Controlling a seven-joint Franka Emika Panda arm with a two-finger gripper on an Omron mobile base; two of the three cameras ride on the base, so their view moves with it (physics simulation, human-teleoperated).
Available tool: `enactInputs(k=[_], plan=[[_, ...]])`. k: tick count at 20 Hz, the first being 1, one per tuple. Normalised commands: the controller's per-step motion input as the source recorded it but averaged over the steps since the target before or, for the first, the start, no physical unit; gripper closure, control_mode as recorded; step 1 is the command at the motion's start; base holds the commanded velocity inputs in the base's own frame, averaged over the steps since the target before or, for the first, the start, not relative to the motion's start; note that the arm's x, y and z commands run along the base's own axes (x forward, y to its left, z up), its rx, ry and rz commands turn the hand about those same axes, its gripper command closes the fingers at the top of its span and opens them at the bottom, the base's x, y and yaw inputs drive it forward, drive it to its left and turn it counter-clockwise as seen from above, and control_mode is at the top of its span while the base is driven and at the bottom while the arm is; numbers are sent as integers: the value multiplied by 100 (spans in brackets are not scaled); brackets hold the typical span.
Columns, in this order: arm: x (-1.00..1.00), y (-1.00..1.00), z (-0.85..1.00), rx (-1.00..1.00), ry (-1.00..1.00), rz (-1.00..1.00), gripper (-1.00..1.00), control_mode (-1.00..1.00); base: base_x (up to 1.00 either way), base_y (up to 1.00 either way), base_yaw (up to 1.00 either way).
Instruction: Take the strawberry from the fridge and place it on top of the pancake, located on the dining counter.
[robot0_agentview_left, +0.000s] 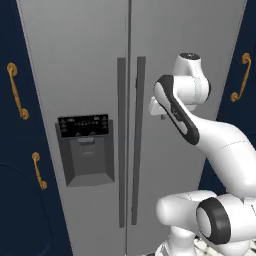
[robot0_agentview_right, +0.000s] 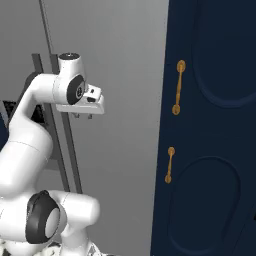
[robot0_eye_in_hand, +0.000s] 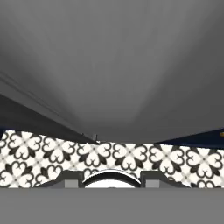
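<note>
Currently, fridge (robot0_agentview_left: 90, 75): both doors closed, filling the centre of the left base view.
Gripper (robot0_agentview_right: 82, 116): upper left of right base view, pointing down beside the fridge's right door; jaw gap unclear, nothing visibly held.
Floor (robot0_eye_in_hand: 131, 157): patterned tiles.

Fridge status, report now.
Gripper up beside the right door, holding nothing. Fridge closed, both handles untouched. Strawberry not yet reached. Closed doors are the one obstacle.
</note>
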Motion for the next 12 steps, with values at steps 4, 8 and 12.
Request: enactInputs(k=[4, 8, 12], plan=[[0, 0, 0, 0, 0, 0, -100, 100, -27, -5, 0], [0, 0, 0, 0, 0, 0, -100, 100, -64, -6, 0], [0, 0, 0, 0, 0, 0, -100, 100, -62, 8, -1]])
